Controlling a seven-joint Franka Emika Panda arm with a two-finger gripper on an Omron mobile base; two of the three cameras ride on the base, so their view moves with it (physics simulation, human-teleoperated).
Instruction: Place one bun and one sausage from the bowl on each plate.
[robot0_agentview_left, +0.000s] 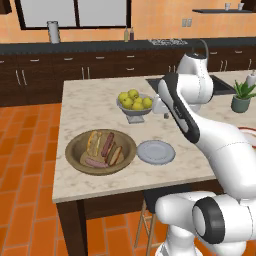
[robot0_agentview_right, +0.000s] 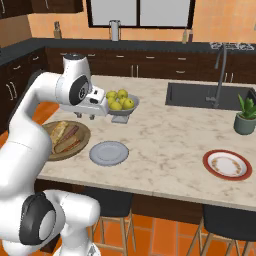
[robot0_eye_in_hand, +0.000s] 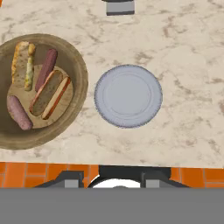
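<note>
Hovering high over bowl and grey-blue plate.
Two buns, two sausages inside bowl; gripper empty, gap unclear; no readable writing.

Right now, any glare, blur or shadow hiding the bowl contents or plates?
Hand view: flat even light, bowl contents and grey-blue plate sharp, no glare. Left base view: no shadow under the fruit bowl, arm hides part of the red-rimmed plate. Right base view: red-rimmed plate clear.

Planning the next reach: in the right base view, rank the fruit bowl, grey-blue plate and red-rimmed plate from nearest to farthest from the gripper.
1. Fruit bowl, right beside the gripper.
2. Grey-blue plate, below it near the counter's front edge.
3. Red-rimmed plate, far right.
</note>
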